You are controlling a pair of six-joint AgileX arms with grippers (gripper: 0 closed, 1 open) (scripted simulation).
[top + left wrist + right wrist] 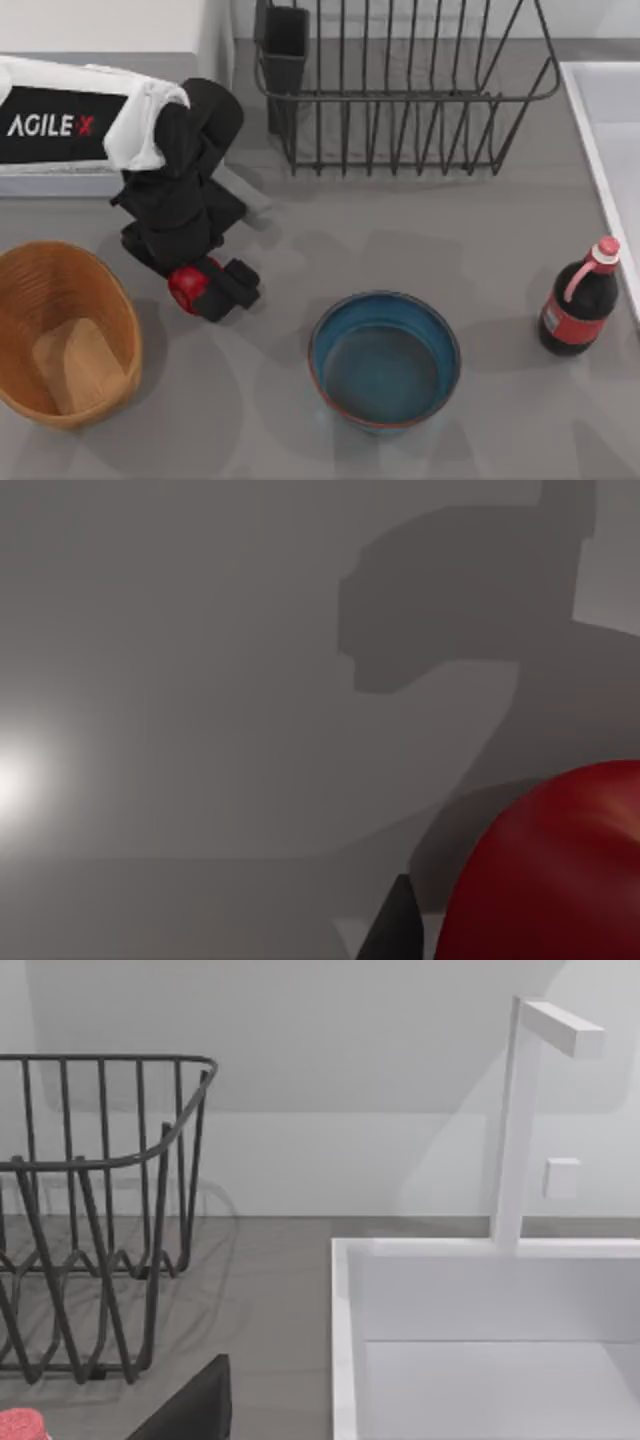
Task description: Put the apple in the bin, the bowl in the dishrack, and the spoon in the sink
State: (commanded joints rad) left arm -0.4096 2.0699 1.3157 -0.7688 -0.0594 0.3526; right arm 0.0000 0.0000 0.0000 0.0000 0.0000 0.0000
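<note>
Fingers of left gripper are pinching small glossy red apple above grey table, between oval tan wicker bin and blue-glazed round bowl. Right arm: parked by white sink.

Apple partly hidden by the left gripper in the top view, cut off at the frame's corner in the left wrist view; sink cut by the right edge; dishrack cropped along the top; bin clipped at the left edge; bottle cap barely inside the right wrist view.
</note>
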